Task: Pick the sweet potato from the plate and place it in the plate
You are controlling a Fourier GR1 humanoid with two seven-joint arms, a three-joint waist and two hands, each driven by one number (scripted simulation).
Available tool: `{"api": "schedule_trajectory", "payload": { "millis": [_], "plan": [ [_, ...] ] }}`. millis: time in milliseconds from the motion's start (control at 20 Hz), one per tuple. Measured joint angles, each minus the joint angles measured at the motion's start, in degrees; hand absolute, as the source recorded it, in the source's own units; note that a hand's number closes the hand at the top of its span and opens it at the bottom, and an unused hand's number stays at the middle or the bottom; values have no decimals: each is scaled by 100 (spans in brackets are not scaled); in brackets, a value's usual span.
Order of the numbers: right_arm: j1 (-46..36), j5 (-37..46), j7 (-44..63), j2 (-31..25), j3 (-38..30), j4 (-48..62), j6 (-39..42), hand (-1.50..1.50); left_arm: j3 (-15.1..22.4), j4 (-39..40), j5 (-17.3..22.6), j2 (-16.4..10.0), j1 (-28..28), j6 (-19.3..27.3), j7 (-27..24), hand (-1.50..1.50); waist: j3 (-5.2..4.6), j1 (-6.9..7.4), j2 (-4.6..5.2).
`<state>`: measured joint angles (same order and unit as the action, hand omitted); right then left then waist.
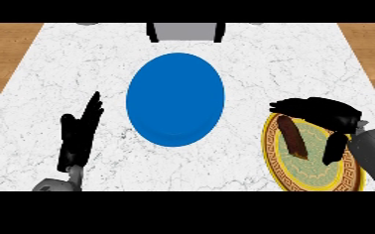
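Currently I am working the reach-and-grasp step: my right hand point(330, 111) is hovering over the gold-rimmed plate point(311, 176) at the right, fingers spread and not closed, arching past the far end of the sweet potato point(291, 136), which is lying ungrasped on that plate. Next, I am judging, the hand is needing to lower and close round the potato before carrying it left to the blue plate point(174, 99). I am counting 1 sweet potato, 2 plates and 2 hands, the left hand point(79, 131) resting open at the left.

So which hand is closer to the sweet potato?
Right. The right hand arches over the sweet potato on the gold-rimmed plate; the left hand sits beyond the blue plate.
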<state>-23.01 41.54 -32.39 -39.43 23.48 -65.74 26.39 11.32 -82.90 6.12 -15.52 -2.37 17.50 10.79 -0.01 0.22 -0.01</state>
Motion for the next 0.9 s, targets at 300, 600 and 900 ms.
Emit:
{"api": "schedule_trajectory", "payload": {
  "millis": [300,600,900],
  "plan": [
    [112,483,-113,316,-247,104,67,-150,-210,-49,-149,98,35,-163,52,0,1,-3,1],
    [38,1038,-322,707,-376,653,-145,-150,-419,60,-249,202,-39,-346,54,0,1,2,4],
    [41,1450,-693,771,-536,827,-463,150,-486,-114,-383,305,55,-437,163,0,-5,8,-7]
  ]
}}
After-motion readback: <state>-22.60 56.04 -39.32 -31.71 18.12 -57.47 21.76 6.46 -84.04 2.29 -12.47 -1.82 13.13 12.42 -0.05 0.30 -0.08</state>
